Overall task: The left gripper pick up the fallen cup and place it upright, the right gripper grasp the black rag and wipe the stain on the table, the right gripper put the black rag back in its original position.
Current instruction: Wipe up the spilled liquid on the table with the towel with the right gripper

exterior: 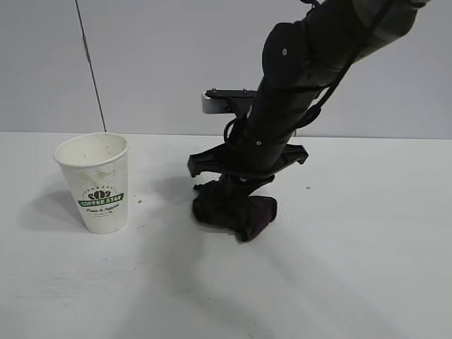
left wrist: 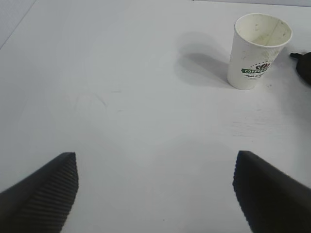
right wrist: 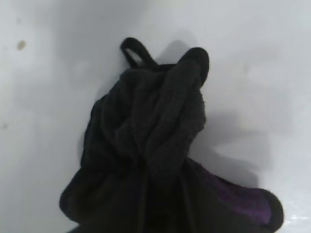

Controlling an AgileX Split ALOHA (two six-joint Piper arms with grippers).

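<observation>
My right gripper (exterior: 229, 196), the bulky black jointed arm with the grey bracket, reaches steeply down onto the white matte table (exterior: 367, 254) near the middle of the exterior view. Its fingers are pinched nearly together on the black rag (exterior: 236, 212), a small bunched cloth with a purplish tint, which I hold by its gathered top. The lower folds of the rag touch the tabletop, and one corner sticks out toward five o'clock. From my right wrist camera, the rag (right wrist: 155, 145) fills most of the picture: crumpled black folds, a thin loop tail at its far end, and a purple patch on one lower flap.

The white textured paper cup with the green "COFFEE STAR" band (exterior: 95, 182) stands upright, mouth up, well apart from the rag at about nine o'clock from it in the exterior view. Brown specks dot its inner wall. Between cup and rag I see a tiny brownish fleck on the table (exterior: 139, 203); the right wrist view shows another small light-brown spot (right wrist: 21, 44) off beyond the rag. Whether more of the stain lies under the cloth I cannot tell.

My left gripper (left wrist: 155, 191) is out of the exterior view. In its own wrist camera, its two flat black ribbed fingers (left wrist: 43, 194) are spread wide and hold nothing, above bare table. The cup (left wrist: 259, 51) stands farther off at about one o'clock from them, and a sliver of black shows at the picture's edge just past the cup.
</observation>
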